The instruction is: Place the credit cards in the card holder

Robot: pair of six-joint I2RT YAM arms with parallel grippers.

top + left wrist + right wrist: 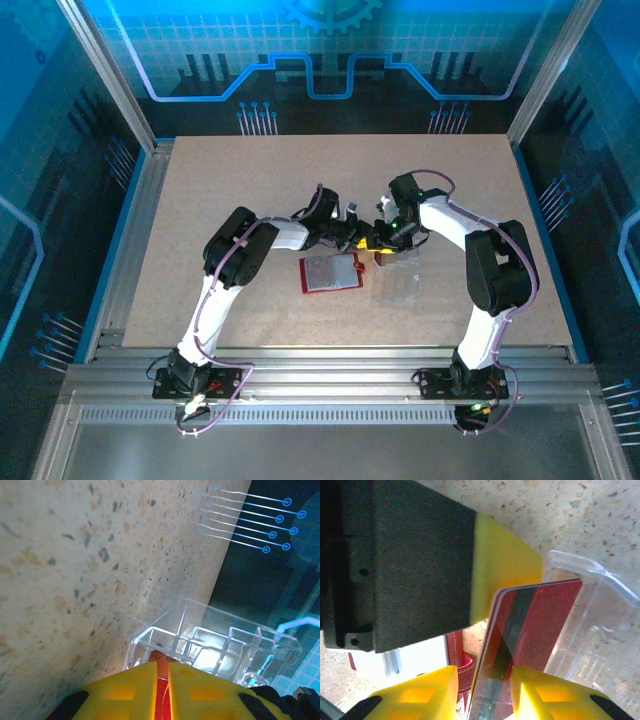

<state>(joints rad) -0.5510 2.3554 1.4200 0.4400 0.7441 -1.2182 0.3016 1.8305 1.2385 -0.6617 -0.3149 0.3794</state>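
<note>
Both arms meet mid-bench, just to the far right of the card holder [333, 272]. It lies opened flat on the bench [230, 180] with its long axis left-right. The left gripper [161, 675] has its jaws nearly closed, pinching a red credit card [535, 615] seen edge-on between the yellow pads. The right gripper [485, 692] has narrow jaws with the same card's other end between them, magnetic stripe showing. A gap shows on one side, so I can't tell if it clamps or only brackets the card. The card is off the bench, on edge, its long axis running from one pair of jaws to the other. Clear plastic packaging [600, 630] sits right of the holder. The holder lies close to the near left of both jaws, with the left arm looking slightly nearer. Likely next: keep the card up off the bench and close the right jaws on it.
</note>
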